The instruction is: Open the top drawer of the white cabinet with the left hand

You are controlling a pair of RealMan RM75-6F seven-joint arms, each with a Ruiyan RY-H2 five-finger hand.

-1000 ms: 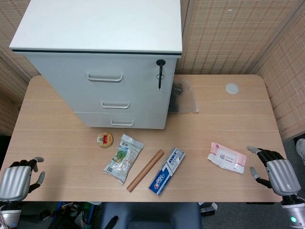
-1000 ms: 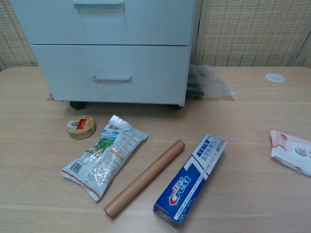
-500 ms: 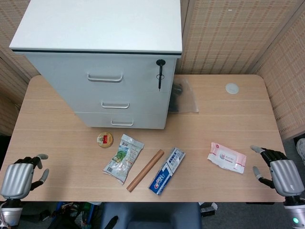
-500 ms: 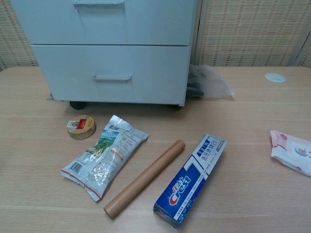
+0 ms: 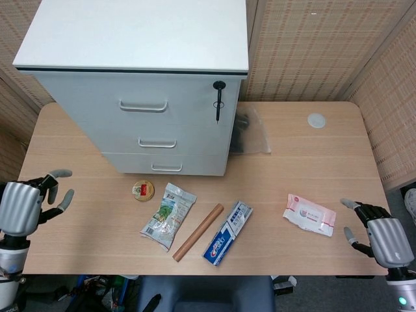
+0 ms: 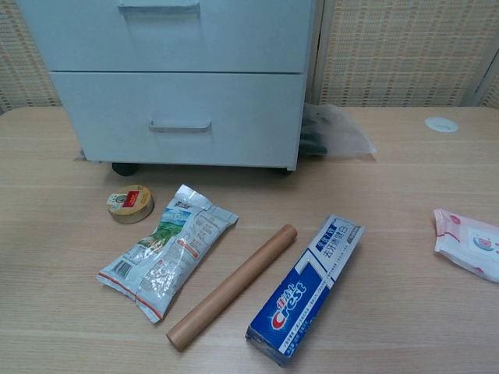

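Note:
The white cabinet (image 5: 140, 45) stands at the back left of the table, all three drawers closed. Its top drawer (image 5: 130, 97) has a curved handle (image 5: 143, 106) and a key (image 5: 218, 101) hanging in the lock at its right. My left hand (image 5: 26, 203) hovers at the table's left edge, well below and left of the handle, fingers apart and holding nothing. At the front right corner my right hand (image 5: 380, 235) is open too. The chest view shows only the lower drawers (image 6: 179, 117) and no hand.
In front of the cabinet lie a small round tin (image 5: 143, 190), a snack packet (image 5: 168, 216), a brown roll (image 5: 197, 232) and a toothpaste box (image 5: 229, 232). A pink wipes pack (image 5: 310, 214) lies at the right, a clear bag (image 5: 250, 133) beside the cabinet, a white disc (image 5: 316, 120) behind.
My left hand has risen from the front left corner and moved forward along the table's left edge. The right hand has barely shifted. Nothing on the table moved.

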